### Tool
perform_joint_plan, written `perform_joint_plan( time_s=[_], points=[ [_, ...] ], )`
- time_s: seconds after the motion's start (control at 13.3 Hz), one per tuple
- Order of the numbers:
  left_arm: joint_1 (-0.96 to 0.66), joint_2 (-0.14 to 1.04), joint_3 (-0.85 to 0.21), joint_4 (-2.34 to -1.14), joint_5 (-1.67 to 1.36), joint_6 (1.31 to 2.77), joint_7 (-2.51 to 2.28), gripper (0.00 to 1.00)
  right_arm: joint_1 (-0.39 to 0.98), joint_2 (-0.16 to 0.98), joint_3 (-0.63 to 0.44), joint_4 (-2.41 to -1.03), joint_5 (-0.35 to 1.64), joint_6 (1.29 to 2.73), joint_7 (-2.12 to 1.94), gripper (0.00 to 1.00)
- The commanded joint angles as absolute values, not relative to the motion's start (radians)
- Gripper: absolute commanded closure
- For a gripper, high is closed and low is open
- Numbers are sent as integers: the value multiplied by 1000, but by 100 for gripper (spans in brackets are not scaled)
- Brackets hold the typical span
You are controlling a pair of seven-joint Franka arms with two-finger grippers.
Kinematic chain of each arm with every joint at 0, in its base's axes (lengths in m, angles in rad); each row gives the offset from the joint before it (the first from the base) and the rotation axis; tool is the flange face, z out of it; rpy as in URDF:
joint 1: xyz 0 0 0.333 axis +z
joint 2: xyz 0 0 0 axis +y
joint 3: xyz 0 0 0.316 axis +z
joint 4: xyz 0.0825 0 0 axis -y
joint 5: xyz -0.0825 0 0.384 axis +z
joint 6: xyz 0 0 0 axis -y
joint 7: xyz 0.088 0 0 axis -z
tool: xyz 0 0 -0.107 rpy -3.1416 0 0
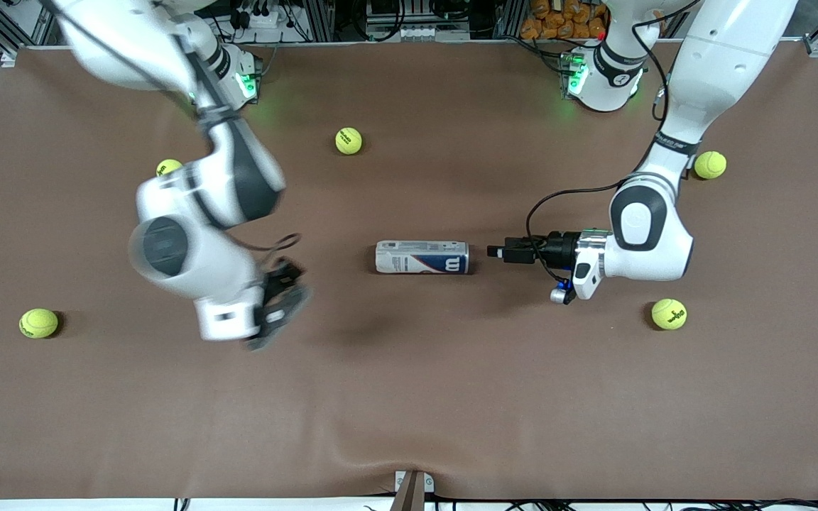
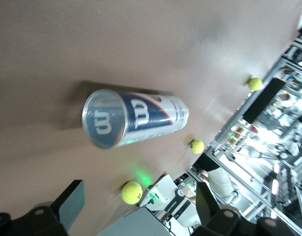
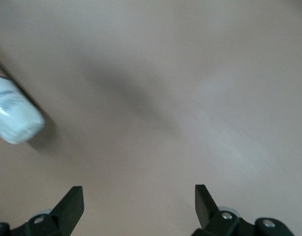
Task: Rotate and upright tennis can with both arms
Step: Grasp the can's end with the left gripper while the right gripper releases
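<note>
Lying on its side at the middle of the brown table (image 1: pixel 409 397), I see the slim clear-plastic tennis can (image 1: pixel 422 257) with its white and dark-blue label. My left pincer (image 1: pixel 495 252) hovers well up, still short of its blue end, spread wide and empty. My right pincer (image 1: pixel 277 305) hovers toward the right arm's end, also wide open, holding nothing.

bare cloth (image 1: pixel 409 369) around tennis can (image 1: pixel 422 257), tennis balls (image 1: pixel 348 140) well apart
</note>
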State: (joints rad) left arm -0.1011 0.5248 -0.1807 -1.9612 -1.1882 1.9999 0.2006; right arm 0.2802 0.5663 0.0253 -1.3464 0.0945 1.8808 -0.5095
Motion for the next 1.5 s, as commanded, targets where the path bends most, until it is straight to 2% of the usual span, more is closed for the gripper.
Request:
perform_joint_plan(
  time_s=[0.0, 0.3, 0.45, 0.53, 0.75, 0.82, 1.05, 1.12, 1.43],
  points=[
    [-123, 558, -179, -1977, -1287, 2020, 346, 1, 178, 459, 41, -1381, 103, 1755, -480, 0],
    [-136, 647, -181, -1976, -1432, 2020, 610, 19, 51, 344, 38, -1381, 97, 1579, -479, 0],
    [-155, 672, -181, -1976, -1505, 2020, 730, 39, 16, 266, 37, -1384, 69, 1475, -375, 0],
    [-155, 684, -181, -1968, -1518, 2020, 754, 43, -3, 237, 38, -1384, 54, 1427, -330, 0],
    [-156, 707, -181, -1927, -1528, 2020, 762, 45, -61, 154, 37, -1385, 28, 1344, -293, 0],
    [-170, 713, -181, -1924, -1549, 2020, 764, 51, -66, 122, 37, -1405, 11, 1336, -269, 0],
    [-196, 719, -179, -1916, -1591, 2020, 773, 90, -71, -9, 0, -1532, 5, 1351, -177, 0],
    [-184, 716, -179, -1901, -1582, 2017, 758, 100, -71, -17, -6, -1537, 5, 1353, -149, 0],
    [-173, 704, -176, -1835, -1572, 2006, 677, 100, -25, -8, -64, -1506, 21, 1359, -7, 0]
  ],
)
